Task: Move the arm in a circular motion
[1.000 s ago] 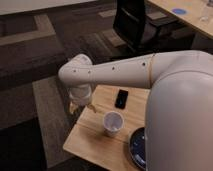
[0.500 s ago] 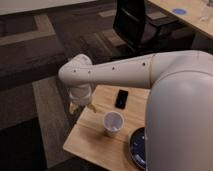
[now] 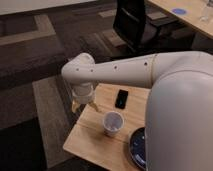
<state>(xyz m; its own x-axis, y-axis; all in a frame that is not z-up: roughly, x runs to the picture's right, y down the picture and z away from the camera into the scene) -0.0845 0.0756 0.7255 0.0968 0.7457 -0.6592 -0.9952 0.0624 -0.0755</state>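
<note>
The cream-white arm [image 3: 130, 70] of thick tubular segments reaches from the right edge across to a rounded joint at centre left, with small dark dots along it. From that joint it turns down to the tan gripper [image 3: 83, 106]. The gripper hangs over the far left corner of a small wooden table [image 3: 90, 137], left of a white cup [image 3: 113, 123] and a black phone [image 3: 121, 98].
A dark round blue-rimmed object [image 3: 138, 149] sits at the table's near right, partly behind the arm. A black office chair [image 3: 135, 22] stands at the back. A long wooden desk [image 3: 192, 15] runs along the top right. Patterned carpet covers the floor on the left.
</note>
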